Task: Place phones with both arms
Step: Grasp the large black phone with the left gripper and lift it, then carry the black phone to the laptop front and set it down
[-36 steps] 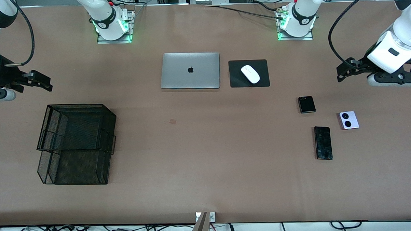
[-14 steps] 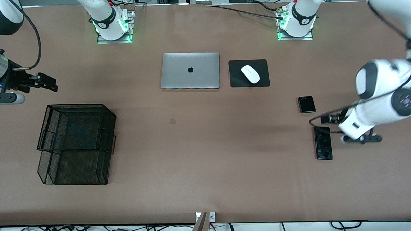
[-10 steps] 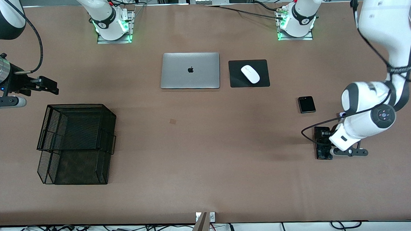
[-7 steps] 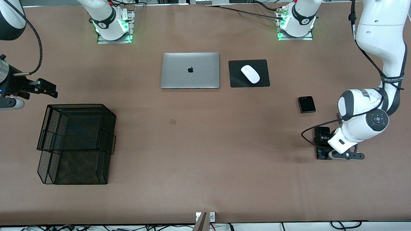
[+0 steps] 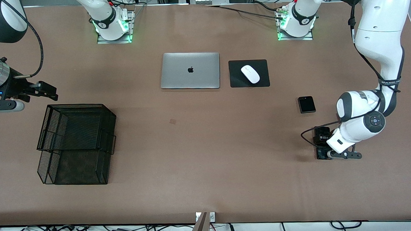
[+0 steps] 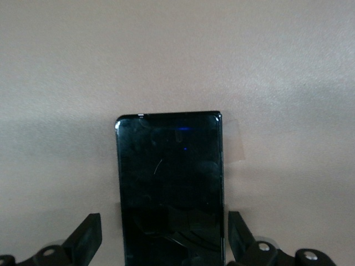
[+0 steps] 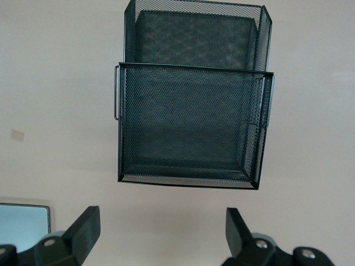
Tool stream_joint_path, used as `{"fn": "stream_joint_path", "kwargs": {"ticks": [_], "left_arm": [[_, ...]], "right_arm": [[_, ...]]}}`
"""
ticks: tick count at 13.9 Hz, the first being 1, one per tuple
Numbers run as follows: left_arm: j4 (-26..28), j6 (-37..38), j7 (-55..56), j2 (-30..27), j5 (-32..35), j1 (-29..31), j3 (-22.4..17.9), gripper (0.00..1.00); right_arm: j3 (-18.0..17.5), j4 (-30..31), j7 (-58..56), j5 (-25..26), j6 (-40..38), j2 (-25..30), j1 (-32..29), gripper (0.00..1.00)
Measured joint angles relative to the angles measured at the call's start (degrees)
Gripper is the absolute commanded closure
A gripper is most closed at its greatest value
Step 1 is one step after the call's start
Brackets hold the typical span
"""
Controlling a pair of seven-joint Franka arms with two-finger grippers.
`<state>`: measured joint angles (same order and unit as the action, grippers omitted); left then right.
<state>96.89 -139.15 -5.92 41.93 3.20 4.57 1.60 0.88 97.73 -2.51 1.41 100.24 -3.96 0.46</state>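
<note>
even overhead light, soft shadows under arms, front view sharp, wrist views soft & washed-out, faint glare on phone [image 6: 170, 188]

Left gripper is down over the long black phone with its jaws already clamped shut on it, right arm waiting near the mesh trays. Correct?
Not quite. The left gripper is down over the long black phone, but its jaws stand open on either side of the phone, not clamped, as the left wrist view shows. The right gripper does wait near the mesh trays.

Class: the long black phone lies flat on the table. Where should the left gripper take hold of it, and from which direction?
Grip its two long edges, coming straight down. The long black phone is flat and slim, and the open left gripper already straddles its narrow width.
</note>
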Motion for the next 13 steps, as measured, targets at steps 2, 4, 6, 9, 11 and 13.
{"fn": "stream_joint_path", "kwargs": {"ticks": [2, 4, 6, 9, 11, 13], "left_arm": [[0.16, -0.01, 0.00, 0.22, 0.00, -0.02, 0.05, 0.21], [0.21, -0.44, 0.06, 0.71, 0.00, 0.08, 0.06, 0.70], [0.17, -0.55, 0.06, 0.54, -0.03, 0.11, 0.20, 0.74], [-0.05, -0.48, 0.06, 0.50, -0.03, 0.13, 0.61, 0.74], [-1.23, 2.62, 0.23, -0.29, -0.03, 0.16, 2.68, 0.74], [-3.09, 8.61, 1.60, -2.18, -0.04, 0.03, 7.02, 0.74]], "right_arm": [[-0.02, 0.02, -0.57, 0.00, -0.25, -0.08, 0.01, 0.00], [-0.08, 0.12, -0.69, 0.00, -0.46, -0.19, 0.04, 0.00], [-0.10, 0.21, -0.69, 0.00, -0.50, -0.30, 0.05, 0.00], [-0.11, 0.33, -0.69, 0.00, -0.65, -0.58, 0.06, 0.00], [-0.17, 0.33, -0.69, 0.00, -0.66, -0.85, 0.17, 0.00], [-0.32, 0.34, -0.69, 0.00, -0.64, -1.00, 0.76, 0.00]]}}
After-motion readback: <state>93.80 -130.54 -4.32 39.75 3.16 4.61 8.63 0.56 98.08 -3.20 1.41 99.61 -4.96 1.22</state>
